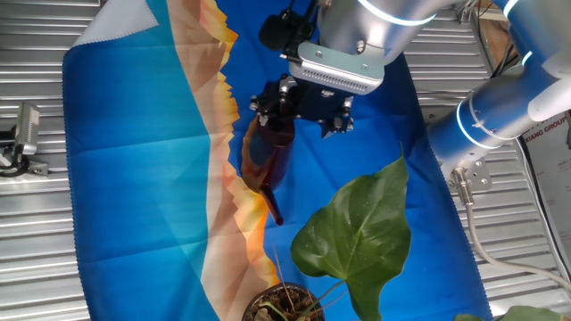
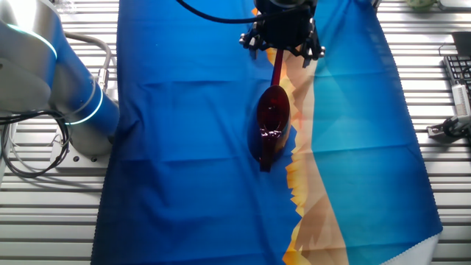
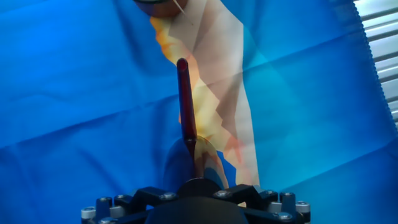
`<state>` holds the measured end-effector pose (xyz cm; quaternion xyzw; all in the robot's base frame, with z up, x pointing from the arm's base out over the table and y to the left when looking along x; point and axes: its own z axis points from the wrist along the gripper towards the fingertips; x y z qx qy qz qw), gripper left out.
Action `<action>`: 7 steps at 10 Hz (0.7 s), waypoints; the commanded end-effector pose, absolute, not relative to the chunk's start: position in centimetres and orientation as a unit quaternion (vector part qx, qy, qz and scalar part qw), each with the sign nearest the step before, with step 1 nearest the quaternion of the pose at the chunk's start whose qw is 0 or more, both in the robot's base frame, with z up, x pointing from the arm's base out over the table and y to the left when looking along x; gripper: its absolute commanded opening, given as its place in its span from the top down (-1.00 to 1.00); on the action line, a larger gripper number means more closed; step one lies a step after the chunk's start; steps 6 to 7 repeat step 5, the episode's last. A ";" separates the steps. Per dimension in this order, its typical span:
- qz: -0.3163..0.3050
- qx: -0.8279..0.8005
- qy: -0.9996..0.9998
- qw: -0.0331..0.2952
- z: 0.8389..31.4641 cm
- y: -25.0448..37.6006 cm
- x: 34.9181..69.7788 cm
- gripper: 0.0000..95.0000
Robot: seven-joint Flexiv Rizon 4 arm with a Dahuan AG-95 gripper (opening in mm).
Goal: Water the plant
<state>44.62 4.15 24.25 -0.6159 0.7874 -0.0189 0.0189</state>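
The plant [image 1: 357, 234] stands at the near edge of one fixed view, a large glossy green leaf rising over its small round pot [image 1: 284, 305] of dark soil. A dark red translucent watering can [image 1: 267, 156] stands on the cloth below my gripper [image 1: 293, 114], its long spout [image 1: 274, 210] slanting toward the pot and ending short of it. The gripper is open above the can. In the hand view the spout [image 3: 185, 99] runs straight ahead toward the pot rim [image 3: 155, 5] at the top edge. The other fixed view shows the can [image 2: 271, 121] under the gripper [image 2: 281, 46]; the plant is out of that view.
A blue and orange cloth [image 1: 143, 178] covers the slatted metal table [image 1: 36, 250]. A metal clamp [image 1: 22, 143] lies off the cloth at the left. The arm's base [image 2: 66, 96] stands beside the cloth. A keyboard [image 2: 460, 73] sits at the far right edge.
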 end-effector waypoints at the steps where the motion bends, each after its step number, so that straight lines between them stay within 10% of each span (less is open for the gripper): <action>1: -0.018 -0.616 0.788 0.019 24.2 4.2 44.7 -1.00; 7: -0.017 -0.613 0.790 0.023 24.1 4.1 44.7 -0.60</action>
